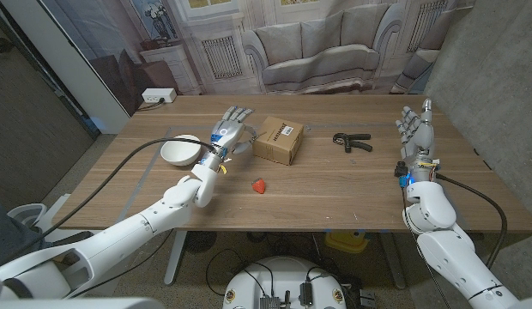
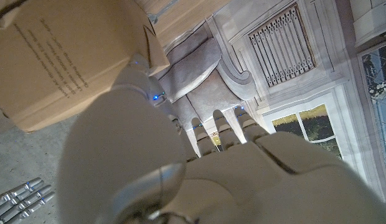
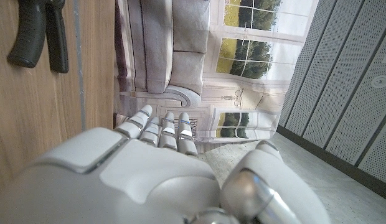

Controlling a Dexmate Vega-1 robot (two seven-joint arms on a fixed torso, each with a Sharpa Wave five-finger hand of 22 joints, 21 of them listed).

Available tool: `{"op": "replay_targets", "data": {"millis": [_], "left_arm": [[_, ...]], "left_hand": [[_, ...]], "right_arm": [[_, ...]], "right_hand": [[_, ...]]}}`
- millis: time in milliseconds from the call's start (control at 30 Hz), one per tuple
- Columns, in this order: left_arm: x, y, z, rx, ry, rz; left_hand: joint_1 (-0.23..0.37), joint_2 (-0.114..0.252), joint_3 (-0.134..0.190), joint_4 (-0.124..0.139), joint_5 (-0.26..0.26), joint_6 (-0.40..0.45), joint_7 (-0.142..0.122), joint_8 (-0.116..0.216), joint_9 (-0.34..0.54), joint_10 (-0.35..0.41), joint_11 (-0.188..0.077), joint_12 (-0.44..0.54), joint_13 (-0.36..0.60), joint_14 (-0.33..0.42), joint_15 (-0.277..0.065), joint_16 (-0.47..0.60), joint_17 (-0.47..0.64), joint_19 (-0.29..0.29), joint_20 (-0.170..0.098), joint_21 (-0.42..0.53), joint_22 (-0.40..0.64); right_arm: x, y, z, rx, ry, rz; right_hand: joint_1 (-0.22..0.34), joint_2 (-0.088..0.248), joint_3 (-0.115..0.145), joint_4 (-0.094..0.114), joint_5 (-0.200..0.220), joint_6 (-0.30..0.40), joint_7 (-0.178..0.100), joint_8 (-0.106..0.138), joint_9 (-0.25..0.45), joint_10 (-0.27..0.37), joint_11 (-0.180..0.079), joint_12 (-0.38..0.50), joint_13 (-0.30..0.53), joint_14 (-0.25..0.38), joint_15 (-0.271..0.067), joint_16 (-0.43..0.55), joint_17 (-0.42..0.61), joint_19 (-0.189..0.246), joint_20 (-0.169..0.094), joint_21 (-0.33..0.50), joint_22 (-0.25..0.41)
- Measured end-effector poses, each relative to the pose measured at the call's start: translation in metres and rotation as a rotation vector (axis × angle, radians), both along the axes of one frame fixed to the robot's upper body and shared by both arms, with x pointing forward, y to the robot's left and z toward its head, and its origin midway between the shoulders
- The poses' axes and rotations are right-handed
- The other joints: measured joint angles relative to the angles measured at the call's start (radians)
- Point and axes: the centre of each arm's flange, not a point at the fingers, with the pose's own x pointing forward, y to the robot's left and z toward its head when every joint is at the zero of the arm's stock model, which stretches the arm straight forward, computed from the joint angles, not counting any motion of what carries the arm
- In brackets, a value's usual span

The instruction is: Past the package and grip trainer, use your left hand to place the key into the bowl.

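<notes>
White left hand (image 1: 231,133) between bowl (image 1: 181,151), package (image 1: 278,140)

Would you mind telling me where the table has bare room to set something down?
Free: the wide front strip of the table between the red object and right hand. Crowded: bowl, left hand and package sit close together; the grip trainer lies apart.

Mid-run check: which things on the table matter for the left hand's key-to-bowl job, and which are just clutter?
Job:
left hand, raised between bowl and package; no key visible
white bowl
cardboard package, to pass
black grip trainer, to pass

Lying about:
small red object on the table
right hand, open, upright at the right edge
</notes>
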Motion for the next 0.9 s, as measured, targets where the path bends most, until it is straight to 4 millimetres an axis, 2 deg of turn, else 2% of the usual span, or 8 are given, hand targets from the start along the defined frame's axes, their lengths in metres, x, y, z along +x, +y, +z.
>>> {"op": "replay_targets", "data": {"millis": [200, 533, 800, 900], "left_arm": [[-0.0003, -0.0011, 0.0001, -0.009, -0.006, -0.006], [-0.002, -0.0019, -0.0015, -0.022, -0.008, -0.007], [-0.0042, -0.0028, -0.0017, -0.032, -0.02, 0.0], [-0.0053, -0.0032, -0.001, -0.034, -0.03, 0.002]], "left_hand": [[0.01, 0.018, 0.0, 0.0, -0.008, 0.066, 0.04, 0.02, -0.007, 0.037, -0.005, 0.0, 0.0, 0.025, 0.0, 0.0, 0.005, 0.012, -0.001, 0.006, 0.0], [0.008, 0.029, 0.009, 0.0, -0.015, 0.099, 0.057, 0.027, -0.018, 0.074, -0.006, 0.0, 0.0, 0.048, -0.002, 0.008, 0.005, 0.026, 0.003, 0.012, 0.0], [-0.009, 0.048, 0.007, 0.018, -0.016, 0.099, 0.057, 0.027, -0.003, 0.108, -0.008, 0.009, 0.002, 0.078, -0.001, 0.008, 0.005, 0.04, -0.001, 0.012, 0.0], [-0.017, 0.056, 0.006, 0.025, -0.015, 0.088, 0.068, 0.027, 0.008, 0.125, -0.006, 0.009, 0.002, 0.088, -0.001, 0.009, 0.005, 0.046, -0.003, 0.012, 0.0]], "right_arm": [[0.0005, 0.0, 0.0011, -0.004, -0.003, 0.003], [0.0022, -0.0011, 0.0004, -0.005, -0.005, 0.007], [0.0014, -0.0014, -0.0011, -0.003, -0.009, 0.01], [0.0006, -0.0018, -0.0026, -0.001, -0.01, 0.01]], "right_hand": [[0.0, 0.0, -0.004, -0.004, 0.0, 0.0, 0.0, 0.0, 0.0, 0.0, 0.0, 0.0, 0.0, 0.0, 0.0, 0.0, 0.0, 0.0, 0.0, 0.0, 0.0], [0.0, 0.0, -0.004, -0.004, 0.0, 0.0, 0.0, 0.0, 0.0, 0.0, 0.0, 0.0, 0.0, 0.0, 0.0, 0.0, 0.0, 0.0, 0.0, 0.0, 0.0], [0.0, 0.0, -0.008, 0.0, 0.0, 0.0, 0.0, 0.0, 0.0, 0.0, 0.0, 0.0, 0.0, 0.004, -0.004, 0.0, 0.0, 0.0, 0.0, 0.0, 0.0], [0.0, 0.0, -0.008, 0.0, 0.0, 0.0, 0.0, 0.0, 0.0, 0.0, 0.0, 0.0, 0.0, 0.004, -0.004, 0.0, 0.0, 0.0, 0.0, 0.0, 0.0]]}}
